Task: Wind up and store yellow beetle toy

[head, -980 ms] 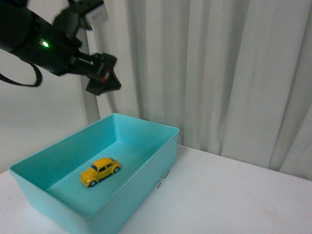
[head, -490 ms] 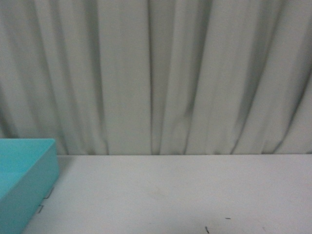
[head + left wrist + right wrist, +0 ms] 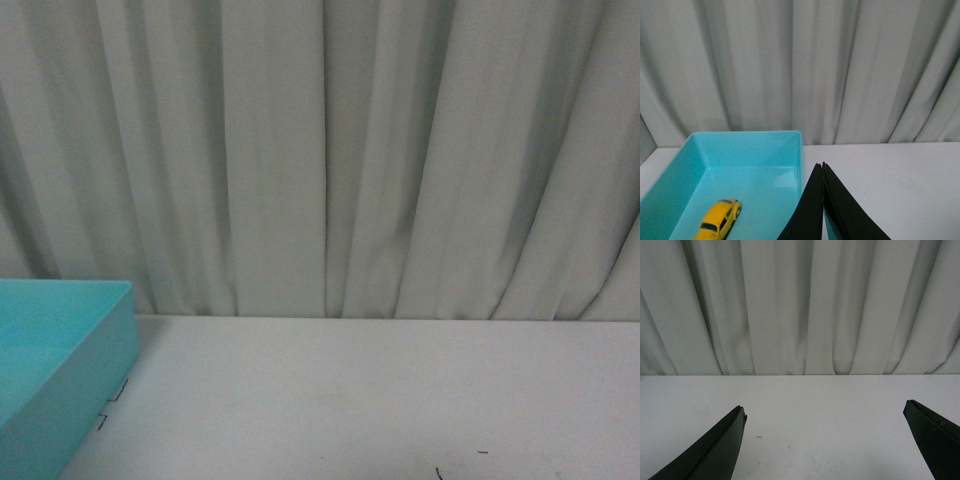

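The left gripper has its fingers pressed together with nothing between them, poised above the near right wall of the teal bin; the yellow beetle toy lies loose on the bin's floor, toward the bin's near left part, well apart from that gripper. The right gripper is spread wide and empty over bare white table, no bin in its sight. A second ago the front view looked down into the bin with the car inside and the left arm raised above it; now it faces the curtain, with only a corner of the bin at its left edge. I judge the toy stored and both arms drawn clear, level, facing the curtain.
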Controlling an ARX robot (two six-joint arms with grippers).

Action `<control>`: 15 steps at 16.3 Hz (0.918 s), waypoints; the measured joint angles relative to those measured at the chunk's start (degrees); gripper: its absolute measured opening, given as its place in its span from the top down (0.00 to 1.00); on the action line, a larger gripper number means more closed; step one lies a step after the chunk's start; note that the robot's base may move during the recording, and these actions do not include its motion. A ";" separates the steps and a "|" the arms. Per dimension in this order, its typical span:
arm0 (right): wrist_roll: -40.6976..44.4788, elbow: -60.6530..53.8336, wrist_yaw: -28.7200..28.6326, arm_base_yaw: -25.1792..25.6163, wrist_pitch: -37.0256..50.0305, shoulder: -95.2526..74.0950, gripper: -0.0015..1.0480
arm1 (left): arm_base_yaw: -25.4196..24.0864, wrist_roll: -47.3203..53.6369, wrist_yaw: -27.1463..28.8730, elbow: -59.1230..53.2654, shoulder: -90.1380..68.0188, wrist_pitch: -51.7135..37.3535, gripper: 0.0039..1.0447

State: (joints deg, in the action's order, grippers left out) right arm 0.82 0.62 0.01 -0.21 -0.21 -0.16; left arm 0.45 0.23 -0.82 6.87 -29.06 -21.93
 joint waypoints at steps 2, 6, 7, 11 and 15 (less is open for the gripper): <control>0.00 0.00 0.00 0.00 -0.02 0.02 0.06 | -0.59 -0.02 0.87 -1.22 2.47 1.03 0.99; 0.00 0.00 0.00 0.00 -0.02 0.00 0.06 | -0.48 -0.02 0.85 -3.45 7.19 3.82 0.99; 0.00 0.00 0.00 0.00 -0.02 0.02 0.06 | -0.48 -0.02 0.85 -3.80 8.59 4.72 0.99; 0.00 0.00 0.02 0.00 -0.02 0.02 0.06 | -0.48 0.00 0.81 -6.34 13.44 6.67 0.99; 0.00 0.00 0.00 0.00 -0.02 0.02 0.06 | -0.48 -0.02 0.85 -6.34 17.55 10.47 0.99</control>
State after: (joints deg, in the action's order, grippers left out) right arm 0.82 0.62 0.01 -0.21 -0.23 -0.14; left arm -0.03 0.21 0.03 0.54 -11.51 -11.46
